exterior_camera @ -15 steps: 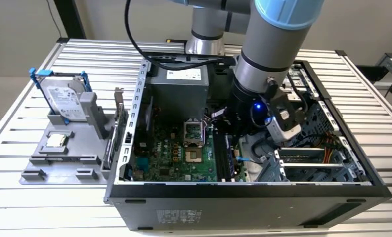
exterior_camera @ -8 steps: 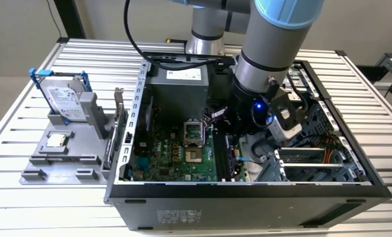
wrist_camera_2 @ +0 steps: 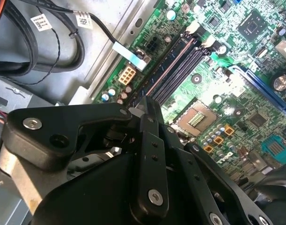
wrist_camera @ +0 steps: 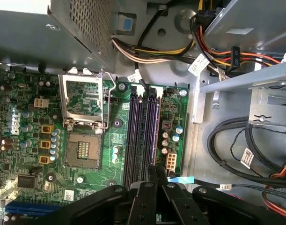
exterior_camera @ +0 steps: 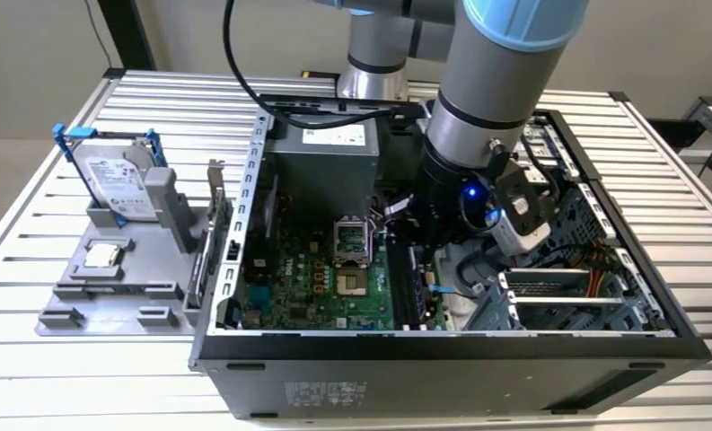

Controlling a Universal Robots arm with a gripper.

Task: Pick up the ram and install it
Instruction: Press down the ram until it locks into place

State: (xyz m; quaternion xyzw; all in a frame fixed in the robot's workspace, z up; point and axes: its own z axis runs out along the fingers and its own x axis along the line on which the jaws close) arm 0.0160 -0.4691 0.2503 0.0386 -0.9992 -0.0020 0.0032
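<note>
Item: memory installation, status in progress. You have the gripper (exterior_camera: 418,241) down inside the open computer case (exterior_camera: 452,346), directly above the motherboard (exterior_camera: 320,287) and beside the empty processor socket (wrist_camera: 82,150). Hand state: the fingers (wrist_camera_2: 150,136) are drawn narrow, nearly together, with their tips over the bank of black memory slots (wrist_camera: 135,136). Task's thing: a thin strip seen edge-on runs along one slot straight out from the fingertips; you may take this, as a judgement, to be the ram (wrist_camera_2: 175,65), pinched at its near end and lined up with that slot. Whether it touches the slot bottom or hangs just above it cannot be told, and the end latches are too small to read. Done, as far as shown: pick-up and carry to the board. Left: full seating, confirmed latches, release. Other stock, untouched: the hard drive (exterior_camera: 116,184) in its blue frame and the square processor chip (exterior_camera: 101,258) sit on the grey holder (exterior_camera: 68,292) on the slatted table (exterior_camera: 92,377), at the exterior view's left, well apart from the arm.
</note>
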